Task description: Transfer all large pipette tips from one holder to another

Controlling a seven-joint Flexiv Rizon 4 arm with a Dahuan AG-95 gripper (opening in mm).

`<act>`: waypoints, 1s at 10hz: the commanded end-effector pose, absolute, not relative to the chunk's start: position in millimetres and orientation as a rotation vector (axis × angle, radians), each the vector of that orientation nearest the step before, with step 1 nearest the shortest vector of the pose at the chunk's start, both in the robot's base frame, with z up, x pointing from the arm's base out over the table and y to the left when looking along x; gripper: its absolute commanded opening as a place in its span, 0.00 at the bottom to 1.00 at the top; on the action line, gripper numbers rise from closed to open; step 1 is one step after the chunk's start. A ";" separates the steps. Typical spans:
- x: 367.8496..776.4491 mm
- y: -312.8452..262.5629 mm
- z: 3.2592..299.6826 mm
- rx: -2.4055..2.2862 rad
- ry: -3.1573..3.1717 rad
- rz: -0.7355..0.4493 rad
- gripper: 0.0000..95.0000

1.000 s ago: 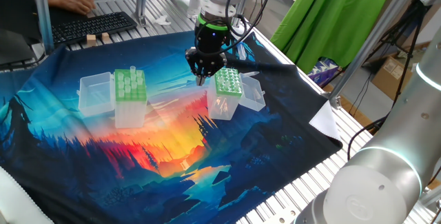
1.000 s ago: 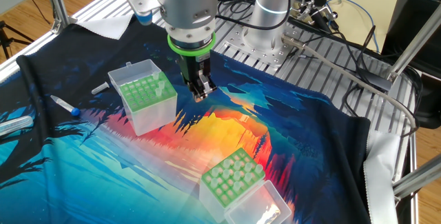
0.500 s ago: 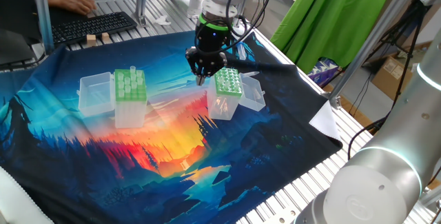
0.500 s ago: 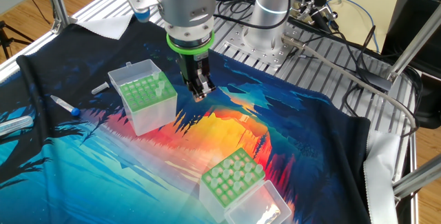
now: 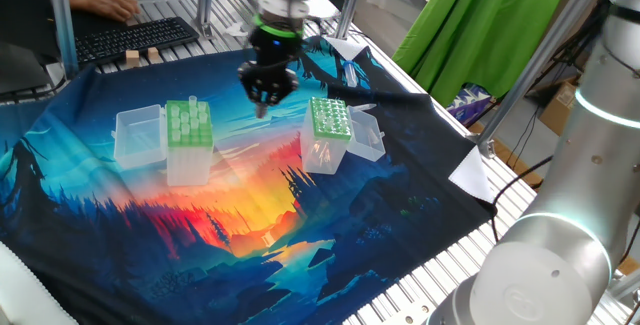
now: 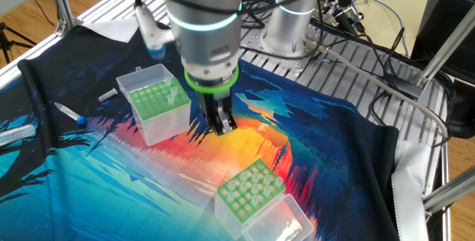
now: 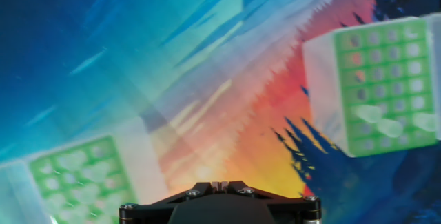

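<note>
The holder (image 5: 188,125) with the wide-holed light-green top stands on the left of the printed cloth, its clear lid hinged open. Large pipette tips (image 5: 190,106) stick up from it. It also shows as the holder (image 6: 249,189) and the holder (image 7: 72,176). The other holder (image 5: 328,121), darker green with fine holes, is also the holder (image 6: 157,101) and the holder (image 7: 386,86), with a few pipette tips (image 7: 386,122) in it. My gripper (image 5: 263,111) (image 6: 223,128) (image 7: 219,185) hangs shut over the cloth between the two boxes, with nothing seen between its fingers.
A keyboard (image 5: 135,35), a person's hand (image 5: 108,5) and small wooden blocks (image 5: 141,57) lie at the far table edge. A blue-capped tube (image 6: 70,113) and a clear tube (image 6: 15,133) lie on the cloth. Metal frame posts (image 5: 205,0) stand around the table.
The gripper has left the fine-holed box and swung out over the middle of the cloth, towards the wide-holed box. It stayed shut.
</note>
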State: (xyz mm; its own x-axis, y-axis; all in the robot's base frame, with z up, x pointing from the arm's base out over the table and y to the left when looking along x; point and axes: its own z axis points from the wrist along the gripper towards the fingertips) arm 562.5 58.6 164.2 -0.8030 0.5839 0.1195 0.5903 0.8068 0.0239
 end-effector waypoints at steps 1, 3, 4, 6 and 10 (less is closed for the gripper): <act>570.9 68.9 164.9 -0.991 -2.870 -0.089 0.00; 582.3 82.5 163.0 -1.028 -2.856 -0.086 0.20; 585.8 88.0 162.2 -1.036 -2.854 -0.083 0.20; 593.1 95.5 161.1 -1.042 -2.854 -0.082 0.20; 605.8 104.5 160.9 -1.055 -2.852 -0.081 0.20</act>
